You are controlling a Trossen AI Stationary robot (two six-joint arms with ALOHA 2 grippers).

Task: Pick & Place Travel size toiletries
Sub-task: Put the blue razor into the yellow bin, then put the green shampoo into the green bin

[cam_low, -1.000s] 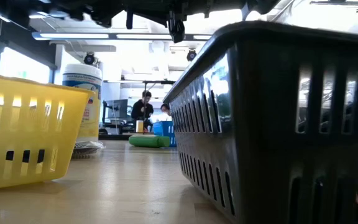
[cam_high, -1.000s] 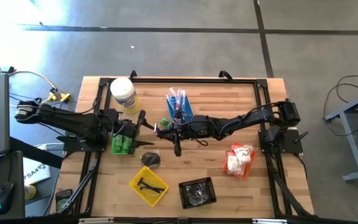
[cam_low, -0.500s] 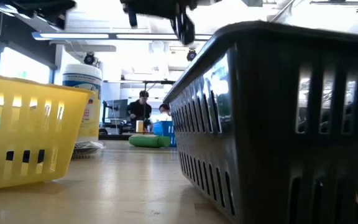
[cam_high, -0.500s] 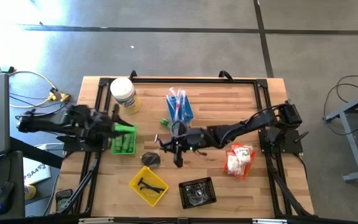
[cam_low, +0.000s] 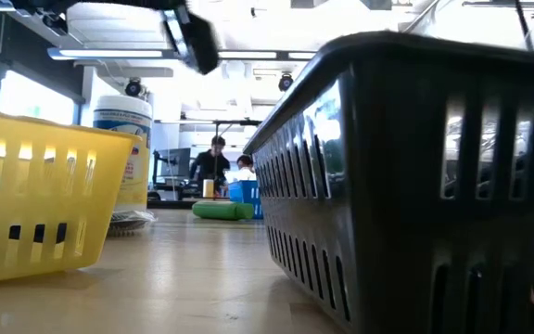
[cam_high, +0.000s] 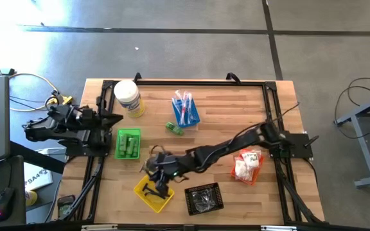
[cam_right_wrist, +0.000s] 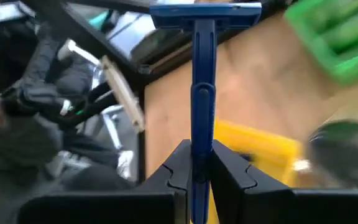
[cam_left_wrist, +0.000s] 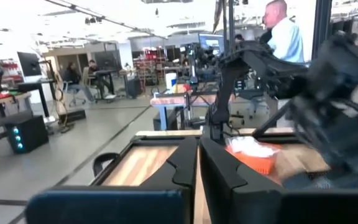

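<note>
My right gripper (cam_high: 160, 178) reaches across the table and stands over the yellow tray (cam_high: 148, 200), shut on a blue T-shaped razor (cam_right_wrist: 202, 93). The yellow tray holds black T-shaped pieces (cam_high: 150, 190). My left gripper (cam_high: 117, 119) is shut and drawn back at the table's left edge, touching nothing; its fingers (cam_left_wrist: 219, 171) meet in the left wrist view. Green bottles fill the green tray (cam_high: 128, 143), and one green bottle (cam_high: 175, 128) lies loose on the table. Toothbrushes lie in the blue tray (cam_high: 185, 109). My right gripper pinches the razor's blue handle (cam_right_wrist: 200, 146) between its two fingers. The handle runs forward along the fingers, and the crosswise head (cam_right_wrist: 205, 9) is at the free end. The fingers slant down toward the table's near left. The razor is lifted clear above the yellow tray (cam_right_wrist: 253, 146).
A white tub (cam_high: 128, 97) stands at the far left. An orange tray (cam_high: 246, 165) with white sachets is at the right, and a black tray (cam_high: 203, 198) is at the near edge. In the low view the black tray's wall (cam_low: 415, 176) fills the right half.
My left gripper has pulled back from the green tray toward the table's left edge and has shut. My right gripper has carried the razor from the table's middle toward the near left, over the yellow tray, and has rolled on the way.
</note>
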